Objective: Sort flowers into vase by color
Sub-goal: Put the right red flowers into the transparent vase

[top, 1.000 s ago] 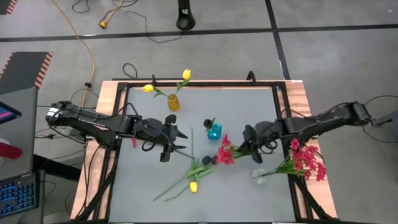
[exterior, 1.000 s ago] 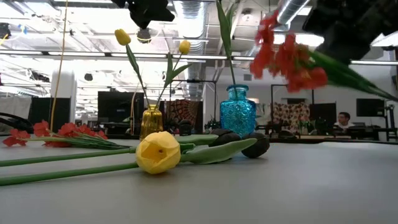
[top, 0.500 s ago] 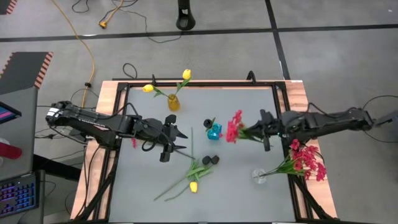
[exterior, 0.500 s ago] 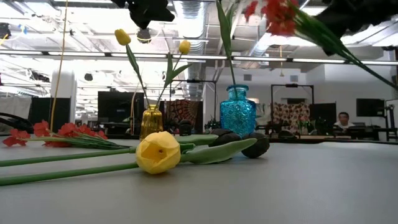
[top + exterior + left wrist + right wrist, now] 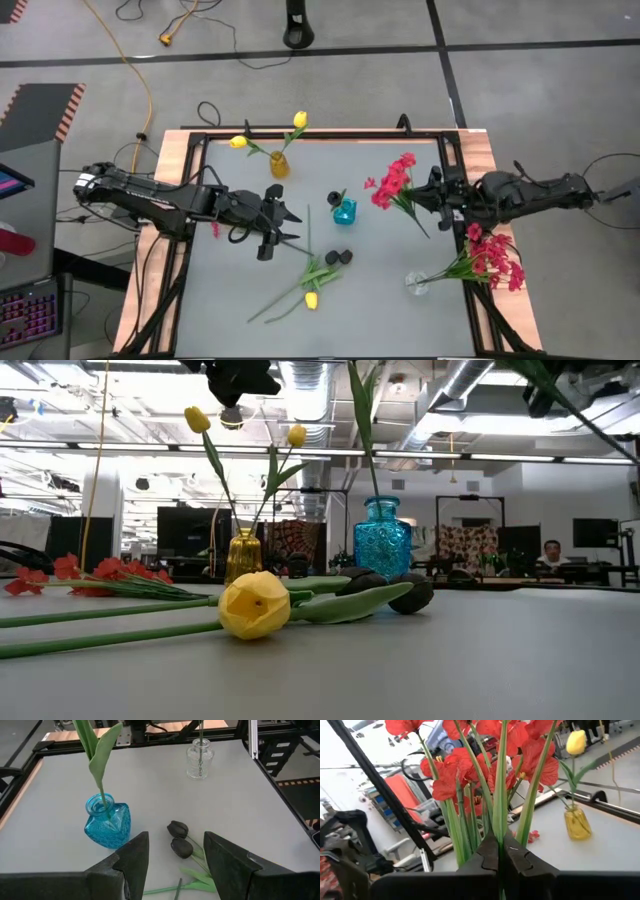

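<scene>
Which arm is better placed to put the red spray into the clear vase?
The right. Its gripper already holds the red spray and is on the clear vase's side. The left gripper is open, empty and farther away.

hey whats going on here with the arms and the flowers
Two robot arms are sorting fake flowers into vases by colour. The right tool is shut on a spray of red flowers, held in the air over the table's right side. The left tool hangs open near the blue vase, which holds one stem. Two yellow tulips stand in the amber vase. A yellow tulip and two black tulips lie on the table.
</scene>
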Controlling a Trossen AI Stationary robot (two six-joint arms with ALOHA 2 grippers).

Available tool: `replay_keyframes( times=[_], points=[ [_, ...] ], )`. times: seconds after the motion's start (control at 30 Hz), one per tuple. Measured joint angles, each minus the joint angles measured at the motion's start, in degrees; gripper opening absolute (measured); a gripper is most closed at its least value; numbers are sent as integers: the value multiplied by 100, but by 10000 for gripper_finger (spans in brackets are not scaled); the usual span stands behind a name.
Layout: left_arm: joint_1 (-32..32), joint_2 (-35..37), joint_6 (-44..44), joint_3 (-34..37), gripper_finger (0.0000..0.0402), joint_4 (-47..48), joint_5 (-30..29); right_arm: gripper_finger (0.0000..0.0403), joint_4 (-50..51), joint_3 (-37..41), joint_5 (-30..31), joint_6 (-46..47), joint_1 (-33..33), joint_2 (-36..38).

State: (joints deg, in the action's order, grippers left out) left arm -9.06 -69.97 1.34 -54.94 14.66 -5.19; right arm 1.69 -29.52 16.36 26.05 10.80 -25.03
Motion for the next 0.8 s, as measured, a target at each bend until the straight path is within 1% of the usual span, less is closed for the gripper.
replay_keyframes(
  times=[0.07,0.17,0.4,0.8],
  points=[
    [-2,0,2,0,178,-1,0,26,-72,0,266,-5,250,-7],
    [0,0,71,0,178,0,0,24,-90,0,819,-74,695,-69],
    [-1,0,87,0,178,-6,0,26,-417,0,1907,-162,1753,-504],
    [-1,0,149,0,178,-17,0,24,-1298,0,3454,-519,2952,-1298]
  ],
)
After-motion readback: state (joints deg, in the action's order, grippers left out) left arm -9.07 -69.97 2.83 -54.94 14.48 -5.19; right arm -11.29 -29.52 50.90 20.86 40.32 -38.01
